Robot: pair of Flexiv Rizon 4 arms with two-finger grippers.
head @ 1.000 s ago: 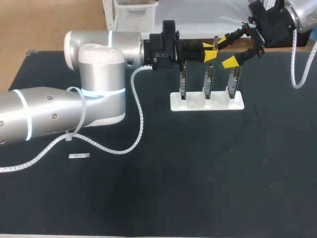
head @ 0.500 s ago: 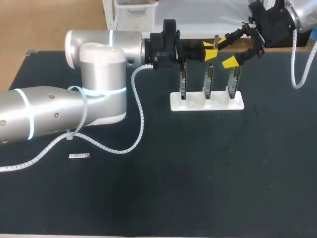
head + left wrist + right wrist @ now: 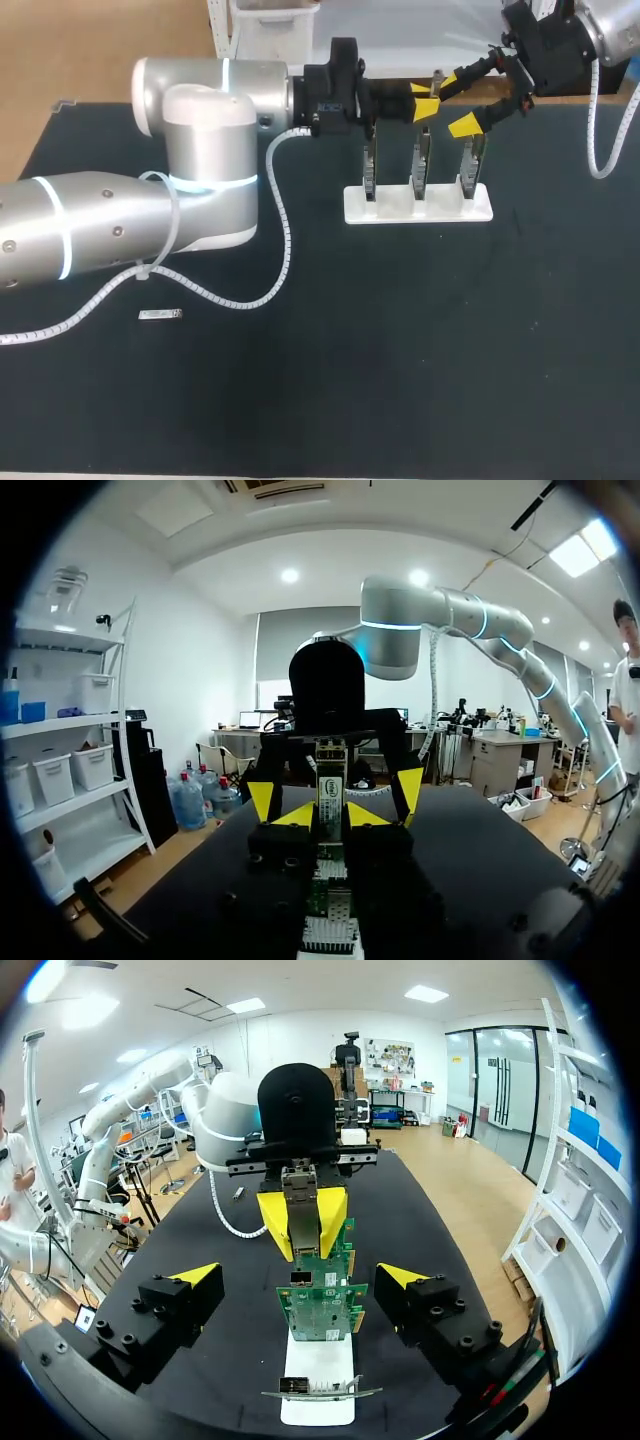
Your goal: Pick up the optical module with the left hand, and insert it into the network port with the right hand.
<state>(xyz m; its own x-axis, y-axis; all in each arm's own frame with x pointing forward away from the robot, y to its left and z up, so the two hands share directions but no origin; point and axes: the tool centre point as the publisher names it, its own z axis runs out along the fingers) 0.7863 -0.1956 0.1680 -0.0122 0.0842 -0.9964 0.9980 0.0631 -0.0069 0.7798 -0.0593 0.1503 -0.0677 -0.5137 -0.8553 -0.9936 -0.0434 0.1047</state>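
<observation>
A small silver piece (image 3: 160, 315) lies flat on the black mat (image 3: 400, 380), near the left arm's elbow and well apart from everything else.

The left arm (image 3: 200, 200) comes in low from the left, bends at a thick elbow and stretches level across the back of the mat toward the middle, with a white coiled cable (image 3: 283, 240) hanging along it. Its wrist is turned so that the left gripper (image 3: 422, 102) points sideways at the right arm. The fingers stand narrow, pinching the module (image 3: 436, 82) from both sides. In the left wrist view the module (image 3: 329, 785) stands upright between the two yellow tips.

Below and in front of the gripper, a white stand (image 3: 420, 210) holds three cards (image 3: 420, 165) upright in a row. The module hangs in the air over them, above the middle card; whether it touches a card cannot be told.

The right arm (image 3: 600, 30) enters from the far right corner, angled down toward the left. The right gripper (image 3: 455, 105) has its fingers spread wide, one to each side of the left gripper's tips and apart from the module. In the right wrist view the module (image 3: 300, 1200) sits ahead of the spread fingers (image 3: 197, 1273), just over the cards (image 3: 322, 1305).
</observation>
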